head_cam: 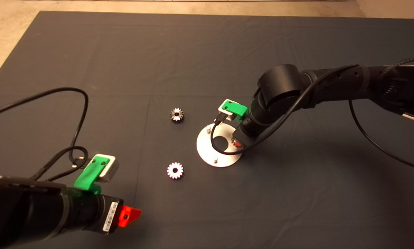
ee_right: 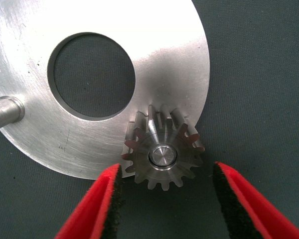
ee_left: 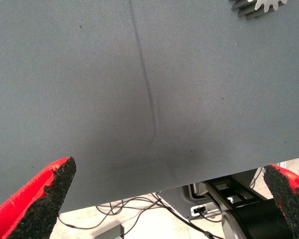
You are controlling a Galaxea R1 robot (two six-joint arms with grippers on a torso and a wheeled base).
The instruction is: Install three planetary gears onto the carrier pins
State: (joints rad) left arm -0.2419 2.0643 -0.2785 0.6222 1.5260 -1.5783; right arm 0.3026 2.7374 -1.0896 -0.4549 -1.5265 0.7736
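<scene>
The round shiny disc (head_cam: 224,159) lies mid-mat, with two bare carrier pins (head_cam: 208,129) (head_cam: 215,160) showing. My right gripper (head_cam: 237,143) hangs over the disc's right rim. In the right wrist view a silver planetary gear (ee_right: 162,154) sits seated on a pin at the edge of the disc (ee_right: 164,59). The right gripper (ee_right: 167,172) is open around it, its pads (ee_right: 113,199) just off the teeth on either side. Another pin (ee_right: 5,112) stands across the centre hole. Two loose gears lie on the mat, one dark (head_cam: 176,114) and one bright (head_cam: 175,170). My left gripper (head_cam: 129,215) waits open at lower left.
A black cable (head_cam: 79,114) loops over the mat behind the left arm. In the left wrist view the open left gripper (ee_left: 169,184) faces bare mat, the bright gear (ee_left: 256,6) shows at the frame's edge, and cables lie beyond the mat's edge.
</scene>
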